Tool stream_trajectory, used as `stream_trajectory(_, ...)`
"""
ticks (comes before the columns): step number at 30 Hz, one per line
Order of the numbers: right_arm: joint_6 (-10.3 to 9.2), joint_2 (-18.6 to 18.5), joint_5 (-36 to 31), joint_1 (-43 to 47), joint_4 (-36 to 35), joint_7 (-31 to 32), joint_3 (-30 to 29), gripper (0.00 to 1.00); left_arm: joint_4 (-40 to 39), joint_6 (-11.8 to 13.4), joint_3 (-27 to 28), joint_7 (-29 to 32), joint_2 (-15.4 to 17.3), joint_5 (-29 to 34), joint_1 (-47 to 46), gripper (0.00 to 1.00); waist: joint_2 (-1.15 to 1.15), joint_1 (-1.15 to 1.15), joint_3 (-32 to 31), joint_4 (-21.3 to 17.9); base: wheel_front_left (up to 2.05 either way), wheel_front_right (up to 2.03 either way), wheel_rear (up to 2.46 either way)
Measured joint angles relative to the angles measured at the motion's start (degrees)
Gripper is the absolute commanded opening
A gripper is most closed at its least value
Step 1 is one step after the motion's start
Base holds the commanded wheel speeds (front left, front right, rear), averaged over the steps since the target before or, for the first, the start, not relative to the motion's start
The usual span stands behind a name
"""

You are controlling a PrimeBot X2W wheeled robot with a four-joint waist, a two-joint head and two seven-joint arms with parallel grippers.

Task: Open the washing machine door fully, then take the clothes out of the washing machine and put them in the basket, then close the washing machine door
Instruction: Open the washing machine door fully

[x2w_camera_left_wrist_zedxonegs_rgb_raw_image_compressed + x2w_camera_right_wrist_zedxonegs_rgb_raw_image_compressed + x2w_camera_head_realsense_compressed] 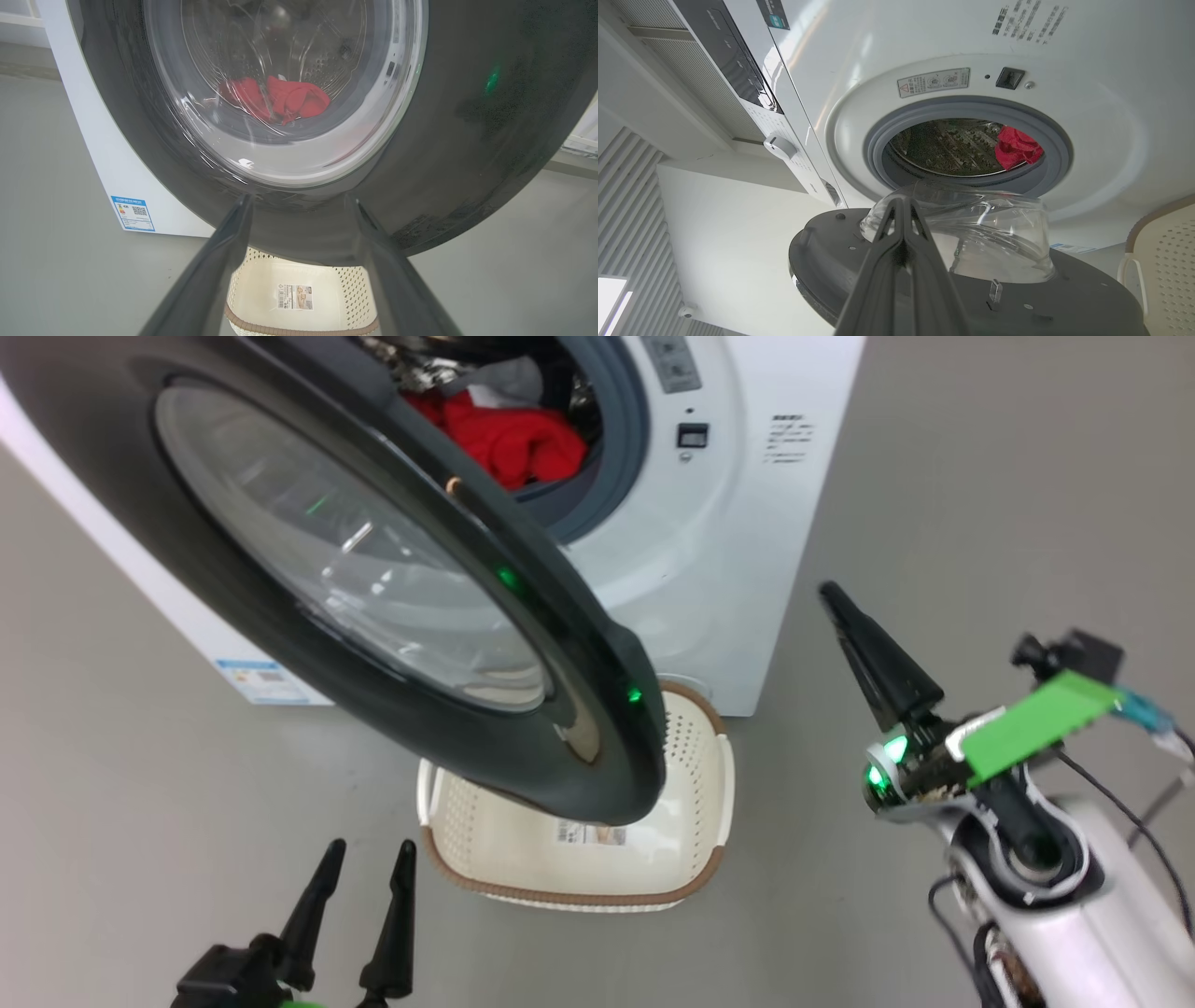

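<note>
Head view: the left jaws stand wide and empty, their two fingers [317, 905] apart over the floor [112, 784]; ahead of and above their tips hangs the door [373, 579], swung out from the washer [709, 551]; just to the right of these jaws sits the basket [719, 775], its far end under the door's lower rim; the right jaws are shut on nothing, fingers [878, 663] pressed into one spike aimed at the washer's front; the basket lies to their left, near but apart; the clothes [509, 439] lie in the drum mouth, well beyond both pairs of jaws.

Left wrist view: the fingers [210, 280] spread wide, holding nothing; the door [467, 140] stands close ahead of the tips, whether touching I cannot tell; the clothes [289, 98] show red through its glass, far past the tips; between the jaws and lower sits the basket [252, 298] with a label [295, 297] on its bottom; a blue sticker [133, 213] marks the washer [98, 140] off to the left.

Right wrist view: the fingers [903, 280] meet tip to tip, gripping nothing; just past the tips lies the door's [831, 242] inner face with its glass [994, 238] bulging up; beyond that the gasket [878, 140] rings the drum [943, 144], with the clothes [1015, 148] at its right side; the basket [1162, 261] is at the far right of the jaws.
</note>
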Motion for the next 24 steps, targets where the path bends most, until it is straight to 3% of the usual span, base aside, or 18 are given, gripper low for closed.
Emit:
stream_trajectory(7,0.0,-0.3,5.1,-5.9,8.0,19.7,-1.9,0.0,0.2,0.0,-1.3,0.0,0.0,-1.3,-1.7,1.0,0.0,0.0,1.3,2.5,0.0,0.0,0.0)
stream_trajectory(13,0.0,-1.5,6.3,-9.9,13.3,30.3,-1.8,0.0,0.3,0.0,-2.0,0.0,0.0,-1.8,-1.8,1.0,0.0,0.0,2.0,4.2,0.0,0.0,0.0)
stream_trajectory(17,-0.01,-1.6,6.4,-12.3,16.5,35.6,-0.9,0.0,0.3,0.1,-2.8,0.0,0.0,-2.0,-1.9,1.0,0.0,0.0,2.5,5.3,0.0,0.0,0.0)
stream_trajectory(24,0.0,0.0,3.7,-13.7,17.7,39.2,0.6,0.0,0.6,0.1,-4.2,0.0,0.0,-3.9,-2.0,1.0,0.0,0.0,3.3,6.7,0.0,0.0,0.0)
